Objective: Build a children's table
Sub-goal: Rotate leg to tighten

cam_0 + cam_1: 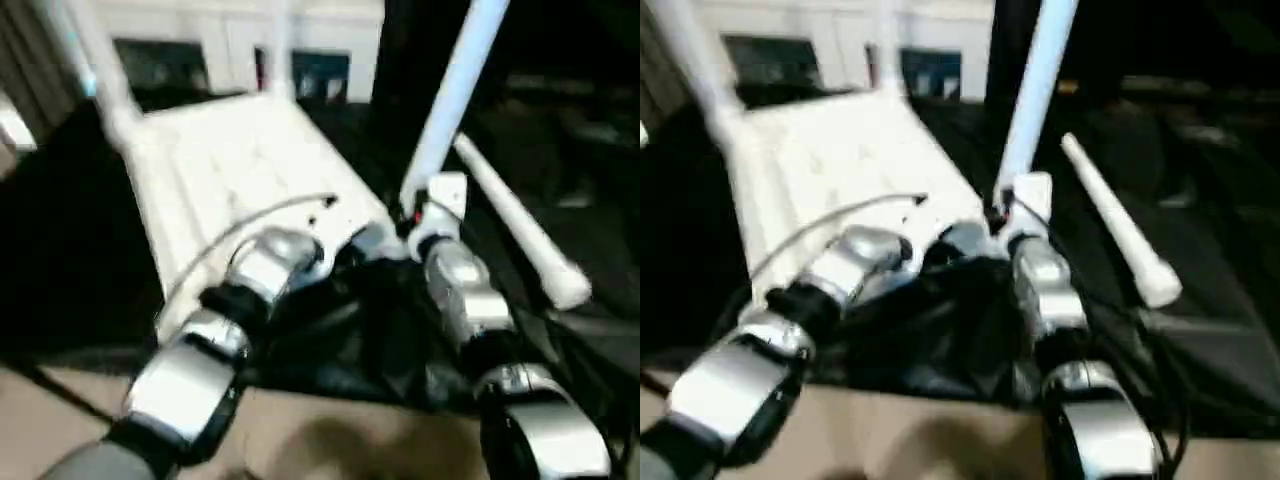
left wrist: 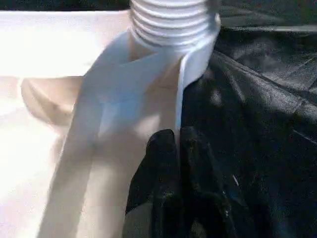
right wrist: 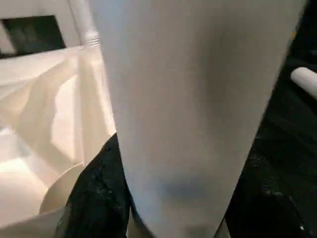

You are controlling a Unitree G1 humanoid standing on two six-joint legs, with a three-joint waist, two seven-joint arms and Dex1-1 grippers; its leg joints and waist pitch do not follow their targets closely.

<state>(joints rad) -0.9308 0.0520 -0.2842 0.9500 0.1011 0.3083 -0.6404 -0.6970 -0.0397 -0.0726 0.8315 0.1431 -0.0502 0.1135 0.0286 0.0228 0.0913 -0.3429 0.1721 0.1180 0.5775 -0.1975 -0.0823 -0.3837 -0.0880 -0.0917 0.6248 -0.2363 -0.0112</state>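
Both silver forearms are reaching forward over the black cloth (image 1: 360,340). The right gripper (image 3: 168,218) is clamping an upright white leg (image 1: 450,100). The left gripper (image 2: 176,148) is closed on the rim of the upturned white tabletop (image 1: 240,160), ribbed side up. A loose leg (image 1: 520,230) is lying right.

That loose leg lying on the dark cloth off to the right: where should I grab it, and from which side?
Take the loose leg around mid-shaft, coming from above with the fingers straddling it crosswise. It lies flat on the dark cloth, apart from the tabletop, so the upper side is free. Its near end flares wider, so the even, slimmer middle probably seats better. The right hand already holds an upright leg.
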